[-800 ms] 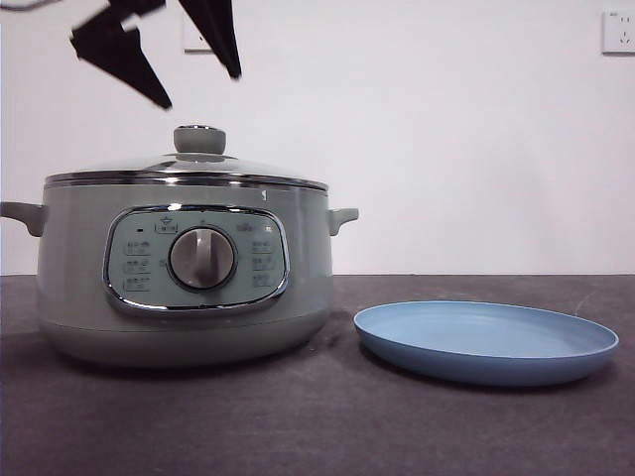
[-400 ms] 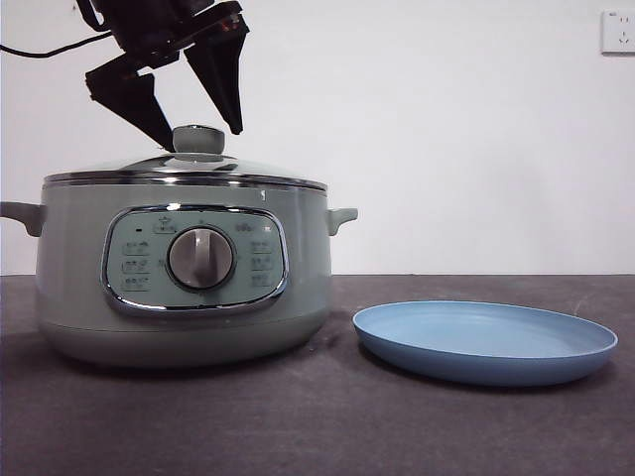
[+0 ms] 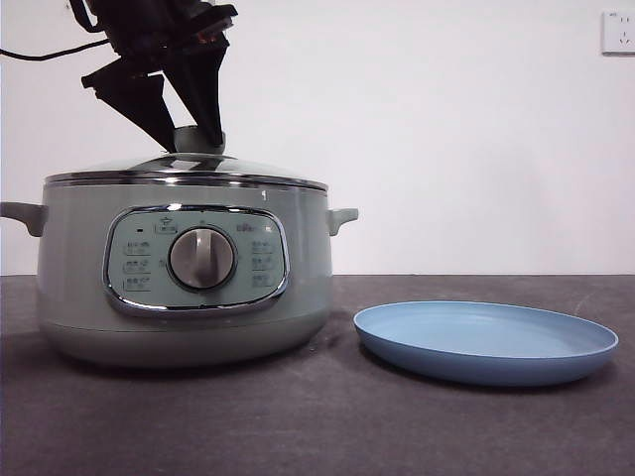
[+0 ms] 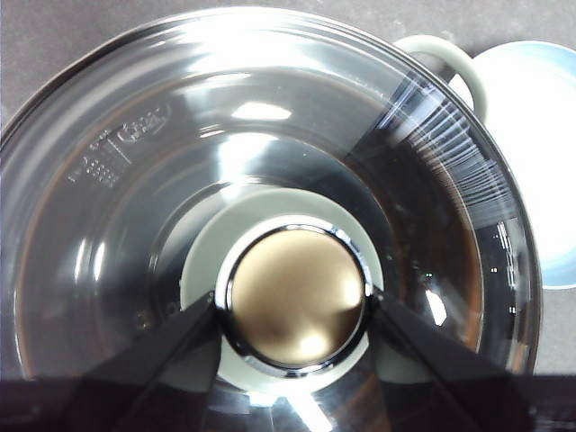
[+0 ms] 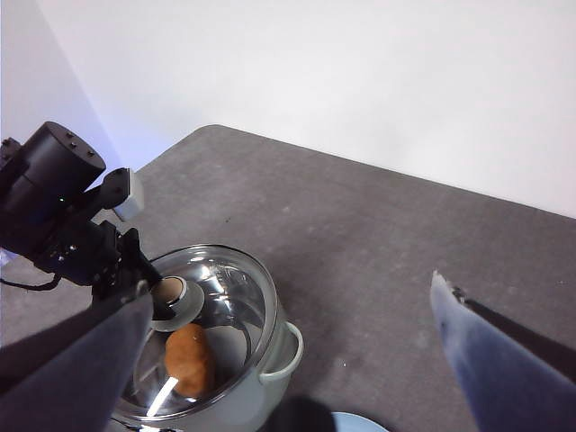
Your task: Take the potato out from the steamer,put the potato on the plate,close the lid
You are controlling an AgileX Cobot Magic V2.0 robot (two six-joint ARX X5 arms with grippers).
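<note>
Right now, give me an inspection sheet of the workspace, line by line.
Surface: dark grey table.
Job's things: steamer with lid on; potato inside, seen through the glass; plate beside the steamer, bare.
Clutter: nothing seen.
Grippers: left tool closed on the lid knob; right tool open, high above the table.
Cables: black cable by the left arm.
Surroundings: white wall, socket.

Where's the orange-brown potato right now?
The orange-brown oval potato lies inside the sage-green steamer pot, visible in the right wrist view through the closed glass lid, beside the lid's knob.
</note>
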